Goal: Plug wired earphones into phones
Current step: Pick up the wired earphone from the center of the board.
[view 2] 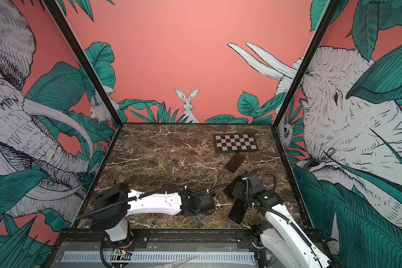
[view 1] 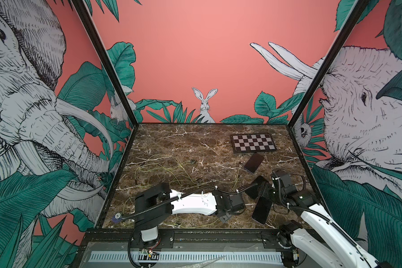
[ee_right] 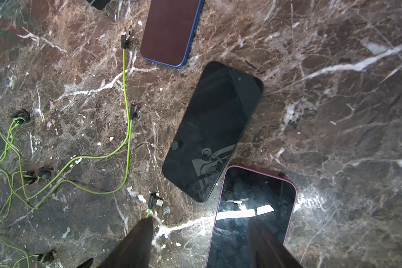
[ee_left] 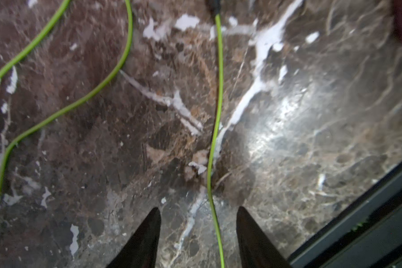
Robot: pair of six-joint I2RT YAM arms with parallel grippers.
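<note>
Current step, as judged: securing the plug end of one set of wired earphones [ee_right: 125,76] for insertion.

**Left gripper** [ee_left: 198,208]: jaws partly apart, holding nothing. One green cord [ee_left: 218,92] lies on the table [ee_left: 311,139] between the fingertips, touched by neither. Its long axis runs straight ahead of the gripper, in line with the reach.

**Right gripper** [ee_right: 201,219]: jaws wide, empty, hovering above the far end of the pink-edged phone [ee_right: 253,185].

**Governing relation:** the nearest plug [ee_right: 156,200] lies flat just left of the pink-edged phone's far end and just beside the right gripper's left finger, with its cord trailing near and left toward the left gripper. The phone's long axis runs near to far. The right arm is nearer both plug and phone. The left arm is already astride what is judged to be that plug's cord.

**Count**
- Phones [view 1: 254,162]: three, in a chain at right — blue-edged phone [ee_right: 170,32] farthest, black phone [ee_right: 212,132] between, pink-edged phone nearest.
- Plugs: three, all unplugged, all left of the phones — second [ee_right: 134,109], third [ee_right: 125,38].
- Earbuds [ee_right: 21,116]: tangled at left, so the number is not certain.
</note>
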